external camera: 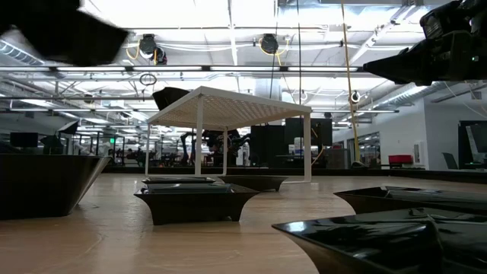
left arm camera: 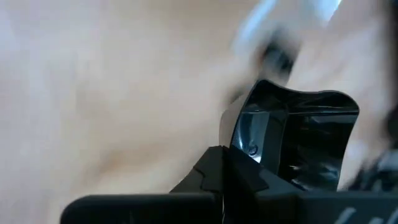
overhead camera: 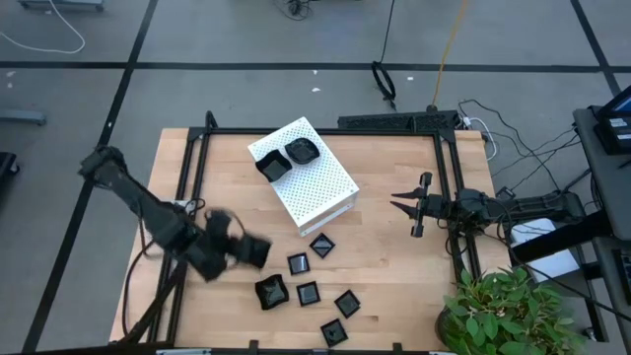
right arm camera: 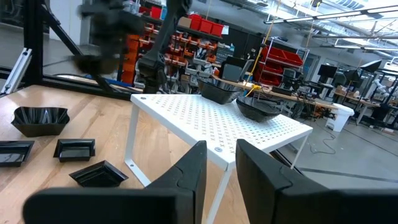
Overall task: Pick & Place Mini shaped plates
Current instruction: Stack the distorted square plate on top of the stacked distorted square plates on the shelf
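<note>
Down at the table's near-left, left gripper (overhead camera: pixel 240 245) pinched shut on the rim of a wavy-edged mini plate (left arm camera: pixel 305 140); six more black mini plates (overhead camera: pixel 308 294) scattered on the wood just beside it; two resting atop the white perforated box (overhead camera: pixel 314 182). Off at the right edge, right gripper (right arm camera: pixel 221 163) parted a little, holding nothing.

Bright, even light falls from ceiling strips (external camera: pixel 228 68), which flare white in the low view. The left wrist view is heavily motion-blurred, though the plate (left arm camera: pixel 298 143) beside the hand shows glare. Nearest plates (external camera: pixel 396 236) sit soft, out of focus.
</note>
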### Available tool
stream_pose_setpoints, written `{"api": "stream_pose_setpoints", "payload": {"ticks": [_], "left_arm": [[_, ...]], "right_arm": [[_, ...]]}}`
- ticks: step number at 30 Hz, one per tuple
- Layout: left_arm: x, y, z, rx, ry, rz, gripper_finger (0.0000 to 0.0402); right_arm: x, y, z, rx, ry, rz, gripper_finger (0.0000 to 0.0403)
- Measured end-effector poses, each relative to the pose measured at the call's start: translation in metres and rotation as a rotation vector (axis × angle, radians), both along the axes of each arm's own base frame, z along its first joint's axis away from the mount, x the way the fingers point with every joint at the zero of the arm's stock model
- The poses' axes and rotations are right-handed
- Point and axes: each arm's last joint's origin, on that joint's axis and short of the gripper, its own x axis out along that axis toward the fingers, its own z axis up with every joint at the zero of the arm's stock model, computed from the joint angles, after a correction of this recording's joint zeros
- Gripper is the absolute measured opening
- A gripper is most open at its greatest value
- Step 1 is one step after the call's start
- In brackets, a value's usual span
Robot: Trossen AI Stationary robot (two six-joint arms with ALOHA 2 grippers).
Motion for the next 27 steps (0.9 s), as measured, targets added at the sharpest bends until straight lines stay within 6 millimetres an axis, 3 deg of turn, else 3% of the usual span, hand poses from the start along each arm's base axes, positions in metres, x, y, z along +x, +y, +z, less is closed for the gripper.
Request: {"api": "stream_pose_setpoints", "payload": {"ticks": [4,10,16,21,27], "left_arm": [[-0.002,0.043,0.022,0.201,-0.143,0.114,0.0003],[-0.011,0.103,0.056,0.309,-0.201,0.244,0.0003],[-0.005,0.145,0.076,0.422,-0.244,0.271,0.0003],[0.015,0.169,0.073,0.528,-0.188,0.234,0.0004],[0.038,0.186,0.051,0.469,-0.080,0.178,0.0006]], "right_arm": [[0.000,0.000,0.000,0.000,0.000,0.000,0.0073],[0.000,0.000,0.000,0.000,0.000,0.000,0.0073],[0.000,0.000,0.000,0.000,0.000,0.000,0.0073],[0.000,0.000,0.000,0.000,0.000,0.000,0.0073],[0.000,0.000,0.000,0.000,0.000,0.000,0.0073]]}}
